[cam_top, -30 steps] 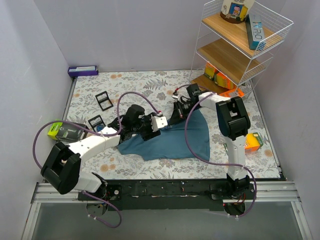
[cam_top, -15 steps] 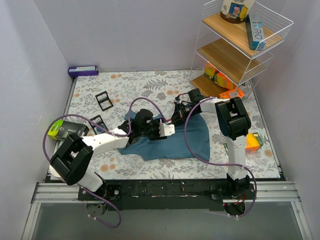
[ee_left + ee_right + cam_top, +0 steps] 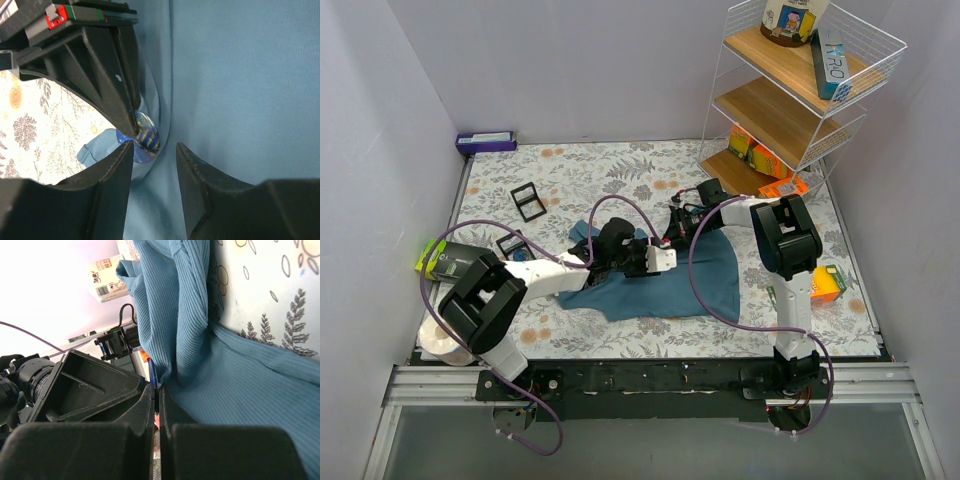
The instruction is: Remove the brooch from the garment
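The teal garment lies crumpled at the table's middle. The brooch is a small round glossy disc, blue with yellow streaks, pinned on a raised fold of the cloth. My right gripper is shut on the brooch's rim and pinches it edge-on; its black fingers reach down onto the brooch in the left wrist view. My left gripper is open, its fingertips either side of the fold just below the brooch, one tip almost touching it. In the top view both grippers meet by the collar.
A wire shelf stands at the back right with boxes under it. An orange box lies right of the shirt. A green box, two black frames and a white roll are at the left. A purple box lies by the back wall.
My left arm has swung right and forward, bringing its gripper up to the right gripper at the shirt's collar. The right gripper has hardly moved.
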Action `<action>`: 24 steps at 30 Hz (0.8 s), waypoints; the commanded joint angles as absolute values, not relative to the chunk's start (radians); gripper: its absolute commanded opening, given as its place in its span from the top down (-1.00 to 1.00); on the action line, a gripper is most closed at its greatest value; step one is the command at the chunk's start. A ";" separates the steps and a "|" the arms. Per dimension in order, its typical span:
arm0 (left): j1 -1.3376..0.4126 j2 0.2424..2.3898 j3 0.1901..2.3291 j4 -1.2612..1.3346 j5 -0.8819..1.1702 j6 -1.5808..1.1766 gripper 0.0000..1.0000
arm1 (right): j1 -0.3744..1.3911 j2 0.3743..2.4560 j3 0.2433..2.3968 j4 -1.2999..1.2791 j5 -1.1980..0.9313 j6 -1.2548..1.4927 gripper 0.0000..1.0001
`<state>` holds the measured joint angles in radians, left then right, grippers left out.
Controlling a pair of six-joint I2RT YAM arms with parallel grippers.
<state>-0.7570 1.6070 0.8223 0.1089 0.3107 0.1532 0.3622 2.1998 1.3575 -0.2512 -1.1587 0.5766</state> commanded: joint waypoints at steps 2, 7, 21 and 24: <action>-0.762 1.637 0.871 0.166 0.321 0.161 0.26 | 0.373 2.154 1.348 -0.244 -1.192 0.586 0.97; -0.762 1.664 0.893 0.167 0.319 0.161 0.46 | 0.374 2.151 1.348 -0.236 -1.189 0.587 0.97; -0.761 1.663 0.903 0.107 0.330 0.149 1.00 | 0.374 2.137 1.356 -0.239 -1.180 0.572 0.52; -0.761 1.658 0.907 0.112 0.328 0.143 1.00 | 0.368 2.129 1.364 -0.245 -1.175 0.563 0.15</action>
